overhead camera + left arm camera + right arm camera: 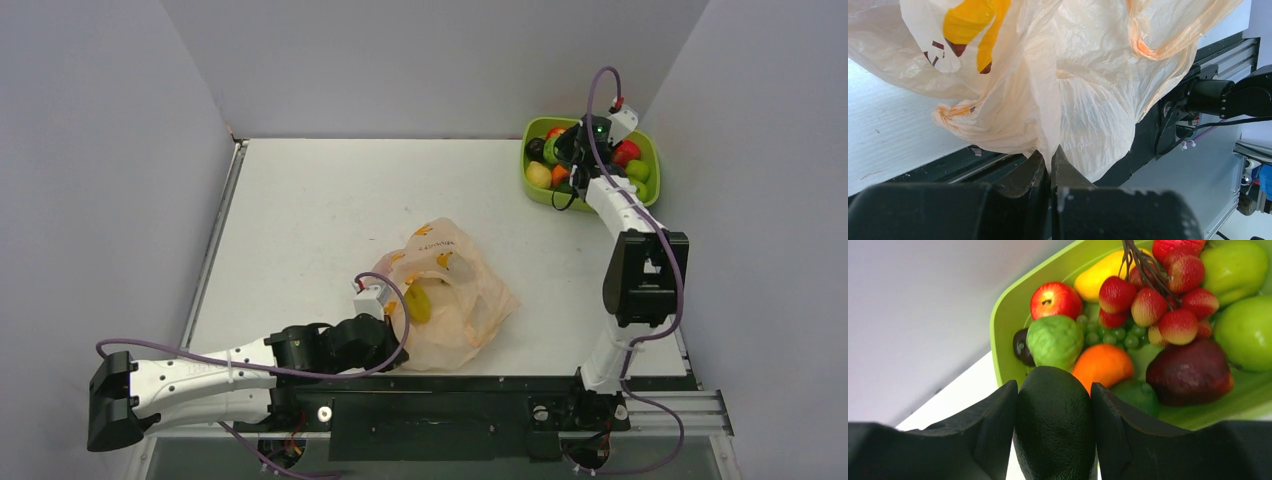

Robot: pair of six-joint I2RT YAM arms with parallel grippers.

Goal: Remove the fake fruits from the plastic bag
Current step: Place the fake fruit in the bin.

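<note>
— are we reading any words or numbers anywhere?
— no, we are finding none. we are seeing only yellow-orange printed marks (973, 25) with small dark red bits on the plastic bag (1088, 110), and we are making out no letters in them.

Peach bag (470, 292) w/ orange print; lime tray (1007, 322); blk-green fruit (1054, 426).

The left arm (200, 378) lies low across the lower left of the top view, elbow at the far left, forearm running right toward lower centre. The left gripper (1050, 156) is pressed closed on a thin fold of the plastic bag (1083, 100). The right arm (640, 265) rises at the right and reaches to the upper right, where the right gripper (1054, 390) clamps a dark green fruit (1054, 440).
</note>
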